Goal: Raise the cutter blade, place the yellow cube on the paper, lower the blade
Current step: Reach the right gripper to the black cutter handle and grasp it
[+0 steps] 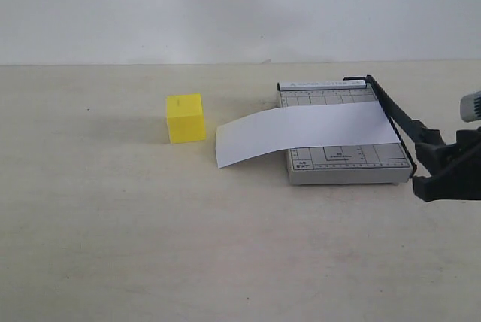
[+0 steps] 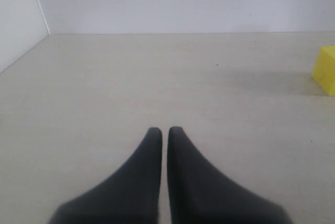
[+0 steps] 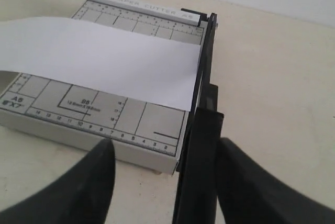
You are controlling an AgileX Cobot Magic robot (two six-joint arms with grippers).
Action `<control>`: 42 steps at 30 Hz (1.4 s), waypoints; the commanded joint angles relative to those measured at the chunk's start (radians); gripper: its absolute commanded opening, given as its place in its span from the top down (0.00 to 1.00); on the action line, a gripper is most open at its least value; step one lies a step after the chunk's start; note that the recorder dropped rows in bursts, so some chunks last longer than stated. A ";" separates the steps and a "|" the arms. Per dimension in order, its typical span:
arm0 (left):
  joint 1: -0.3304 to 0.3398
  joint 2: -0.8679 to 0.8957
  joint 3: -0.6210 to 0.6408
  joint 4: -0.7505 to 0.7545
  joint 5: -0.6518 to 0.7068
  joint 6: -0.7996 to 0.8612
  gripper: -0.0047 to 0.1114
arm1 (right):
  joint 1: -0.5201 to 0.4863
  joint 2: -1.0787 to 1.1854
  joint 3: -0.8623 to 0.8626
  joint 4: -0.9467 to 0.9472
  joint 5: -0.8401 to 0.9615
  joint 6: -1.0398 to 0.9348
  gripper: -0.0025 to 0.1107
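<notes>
The blade point(image 1: 394, 115) is a thin black lever. In the exterior view you see it partly raised, slanting up from the far hinge and away from the right edge of the grey board point(image 1: 353, 165). The paper point(image 1: 308, 135) lies across the board, its right end under the blade, its left end curling onto the table point(image 1: 225, 247). The cube point(image 1: 186, 118) stands on the table, left of the paper and apart from it. Your right gripper point(image 1: 419, 165) is at the blade's handle end.

In the left wrist view, your left gripper point(image 2: 165, 130) is clenched, with only a slit between its fingers. It is over bare table and the cube point(image 2: 325, 69) is well off.

In the right wrist view, your right gripper point(image 3: 165, 148) is spread. Its fingers point(image 3: 89, 182) sit either side of the blade point(image 3: 201, 130), unclamped.
</notes>
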 commanded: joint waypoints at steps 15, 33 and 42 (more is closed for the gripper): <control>0.003 0.003 -0.004 0.000 -0.016 -0.009 0.92 | 0.001 0.092 0.003 0.147 0.004 -0.022 0.59; 0.003 0.003 -0.004 0.000 -0.016 -0.009 0.92 | 0.001 0.091 0.003 0.147 0.014 -0.015 0.98; 0.003 0.003 -0.004 0.000 -0.016 -0.009 0.92 | 0.001 0.089 0.003 0.147 -0.053 -0.011 0.98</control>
